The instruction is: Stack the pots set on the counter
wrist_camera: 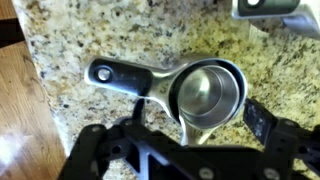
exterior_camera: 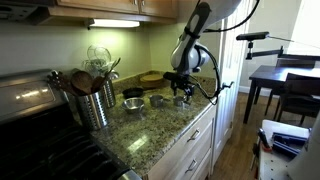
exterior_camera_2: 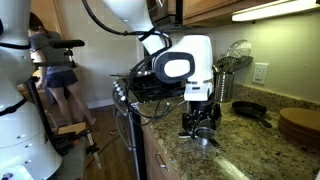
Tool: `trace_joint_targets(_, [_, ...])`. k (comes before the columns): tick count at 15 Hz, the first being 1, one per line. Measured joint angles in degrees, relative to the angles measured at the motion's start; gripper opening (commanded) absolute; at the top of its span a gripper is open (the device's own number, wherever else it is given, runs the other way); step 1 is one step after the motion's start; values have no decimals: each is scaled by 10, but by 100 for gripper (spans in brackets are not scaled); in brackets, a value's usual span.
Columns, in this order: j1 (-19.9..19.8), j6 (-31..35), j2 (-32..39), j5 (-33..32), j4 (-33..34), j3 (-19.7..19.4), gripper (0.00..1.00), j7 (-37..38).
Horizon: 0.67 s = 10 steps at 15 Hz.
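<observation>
Two shiny silver pots (wrist_camera: pixel 210 88) sit nested on the speckled granite counter (wrist_camera: pixel 80 40). The outer one's handle points left and the inner one's handle points toward the bottom of the wrist view. My gripper (wrist_camera: pixel 198 128) hovers right over them, open, with a finger on either side and not touching. In both exterior views the gripper (exterior_camera: pixel 181 92) (exterior_camera_2: pixel 201 128) is low over the counter near its edge, above the nested pots (exterior_camera_2: pixel 204 139). Two more silver pots (exterior_camera: pixel 157 100) (exterior_camera: pixel 133 104) lie on the counter toward the canister. Another pot (wrist_camera: pixel 268 8) shows at the top right of the wrist view.
A tall ribbed steel utensil canister (exterior_camera: pixel 95 102) stands by the stove. A dark pan (exterior_camera_2: pixel 250 110) and a flat round wooden piece (exterior_camera_2: pixel 298 122) lie toward the wall. The counter's rounded edge (wrist_camera: pixel 45 100) drops to a wood floor; a dark table (exterior_camera: pixel 280 80) stands beyond.
</observation>
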Motion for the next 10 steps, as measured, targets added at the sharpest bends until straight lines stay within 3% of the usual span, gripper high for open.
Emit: trace_joint_targets(10, [2,1,0,1,-12,7,100,-156])
